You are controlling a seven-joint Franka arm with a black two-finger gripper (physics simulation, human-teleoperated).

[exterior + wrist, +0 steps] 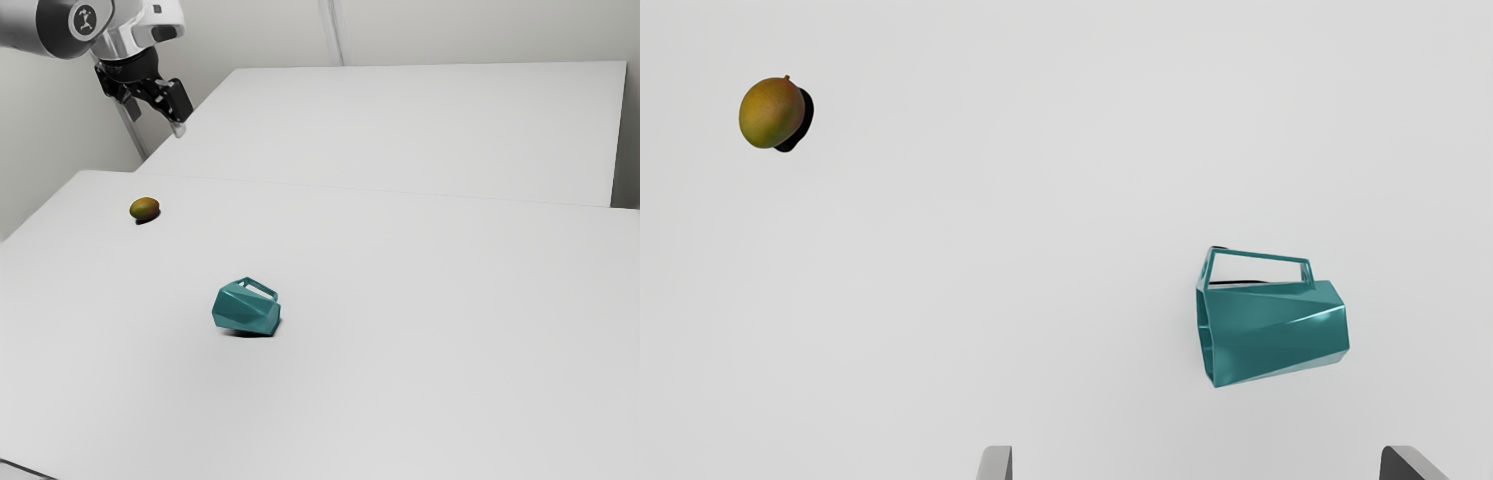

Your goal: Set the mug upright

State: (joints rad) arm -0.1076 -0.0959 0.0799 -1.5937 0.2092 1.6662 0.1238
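Aloft, pincer [156, 118] spread wide; sideways mug [1273, 327] well apart from mango [771, 113] and table edge [400, 194].

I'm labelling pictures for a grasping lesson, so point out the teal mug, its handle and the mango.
Teal mug [1273, 323]: wrist view, middle of its faceted side.
Handle [1260, 255]: wrist view, on its long outer bar.
Mango [145, 208]: exterior view, middle of its skin.

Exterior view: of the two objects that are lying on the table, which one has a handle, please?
The teal faceted mug, tipped on its side. Its angular handle sets it apart from the mango, which is rounded and yellow-green.
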